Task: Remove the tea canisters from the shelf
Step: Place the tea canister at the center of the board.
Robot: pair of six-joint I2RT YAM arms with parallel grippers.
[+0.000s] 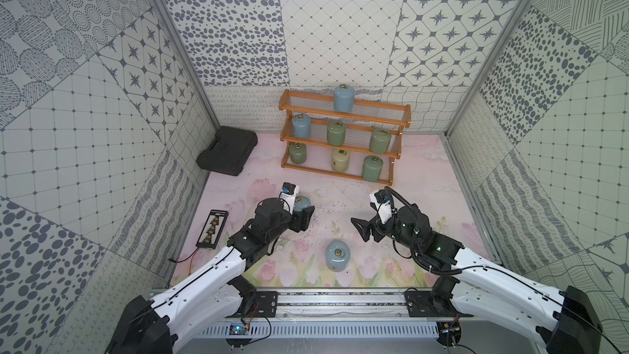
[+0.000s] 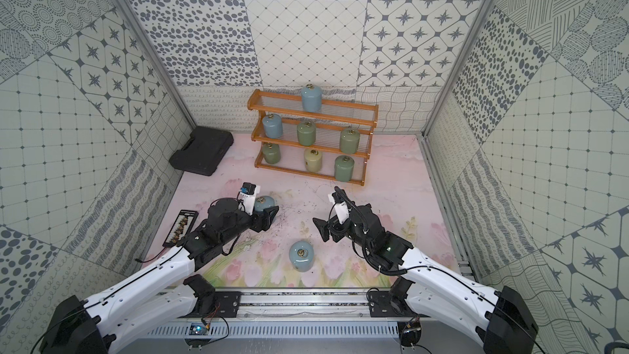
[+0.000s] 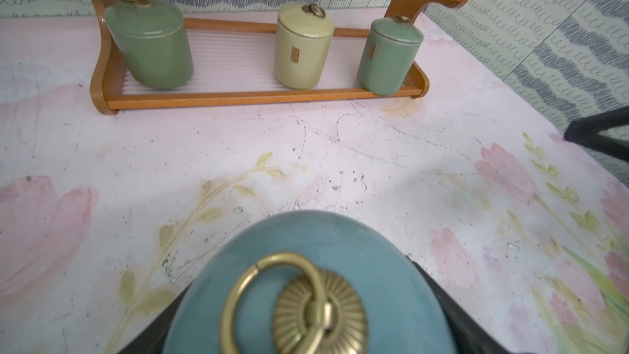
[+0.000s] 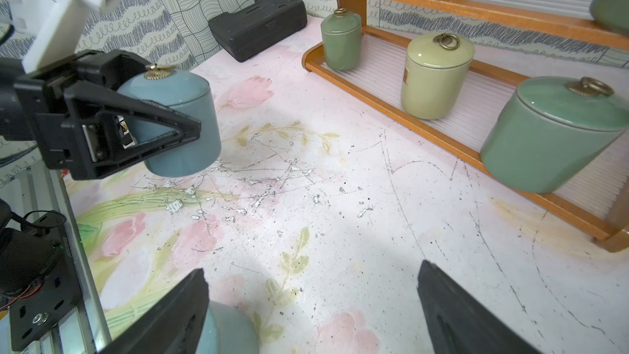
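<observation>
Clamps the left gripper (image 1: 304, 215) on a pale blue glossy ceramic canister (image 4: 190, 103), cylindrical with a brass ring-knob lid, one finger pressed to each side of its body. Holds it upright in front of the left end of the three-tier stepped shelf (image 1: 306, 110) of orange-brown wood with clear ribbed panels, off its tiers and well apart from it. Cannot tell whether it rests on the pink flowered mat (image 1: 425, 182) or hangs just above. Holds the right gripper (image 1: 358, 229) spread wide with nothing between its fingers, in front of the shelf's right half and well apart from it.

Has a second pale blue canister (image 1: 336, 255) standing on the mat in front of the shelf's middle, farther from the shelf than either gripper.

Counts seven on the shelf:
- **Top tier:** a lone pale blue canister (image 1: 343, 98) near the middle.
- **Middle tier:** a fourth pale blue canister (image 1: 301, 126) at the left end, a sage green canister (image 1: 336, 133) at the middle and a second sage green canister (image 1: 380, 140) toward the right.
- **Bottom tier:** a third sage green canister (image 1: 297, 153) at the left end, a cream canister (image 1: 340, 160) at the middle and a fourth sage green canister (image 1: 372, 167) toward the right.

Finds a black plastic case (image 1: 227, 154) lying left of the shelf, near it but apart.
</observation>
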